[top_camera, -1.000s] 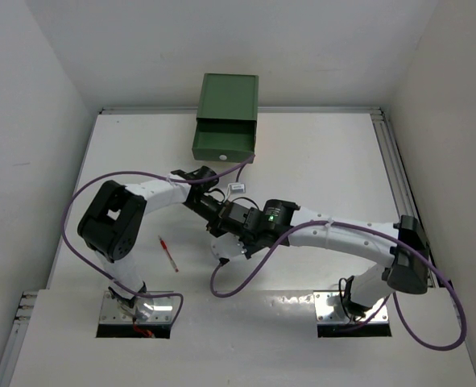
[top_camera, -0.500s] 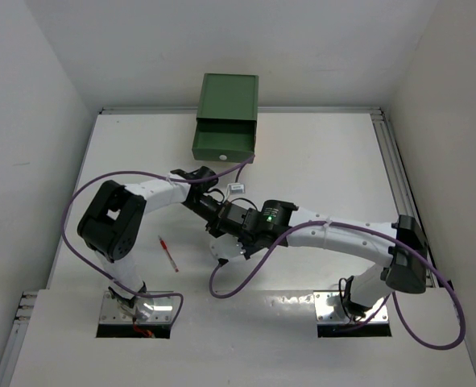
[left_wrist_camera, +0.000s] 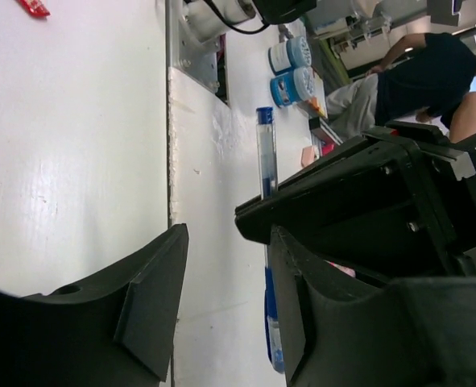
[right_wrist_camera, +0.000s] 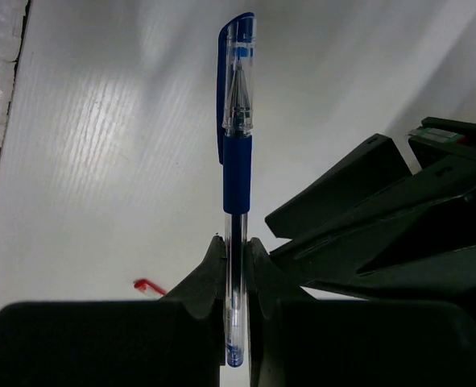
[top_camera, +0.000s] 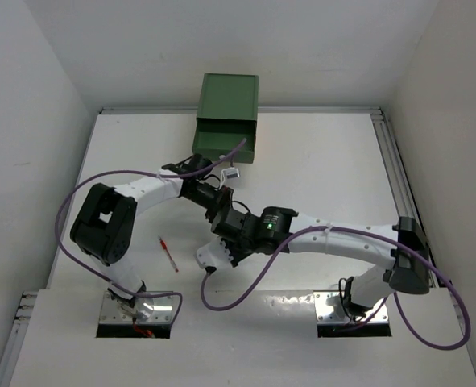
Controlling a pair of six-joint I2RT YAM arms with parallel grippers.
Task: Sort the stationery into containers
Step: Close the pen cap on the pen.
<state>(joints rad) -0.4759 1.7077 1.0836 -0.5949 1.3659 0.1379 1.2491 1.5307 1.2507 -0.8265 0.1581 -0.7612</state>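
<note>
My right gripper (right_wrist_camera: 236,246) is shut on the clear barrel of a blue-capped pen (right_wrist_camera: 238,153), which stands straight out from its jaws over the white table. The black fingers (right_wrist_camera: 366,210) of my left gripper lie close on the pen's right. In the left wrist view the left gripper (left_wrist_camera: 225,234) is open with nothing between its fingers, and the same pen (left_wrist_camera: 266,153) runs just behind its right finger. From above, the two grippers (top_camera: 221,211) (top_camera: 220,242) meet mid-table, hiding the pen. The dark green container (top_camera: 228,121), its drawer pulled out, stands at the back.
A red pen (top_camera: 167,254) lies on the table left of the grippers, with another red pen (right_wrist_camera: 145,285) showing in the right wrist view. Purple cables (top_camera: 238,278) loop from both arms. A raised step (left_wrist_camera: 171,121) runs along the table's near side.
My left gripper has opened and let go of the blue pen, and its arm has swung toward the green drawer. My right gripper has shifted down-left, keeping the pen.
</note>
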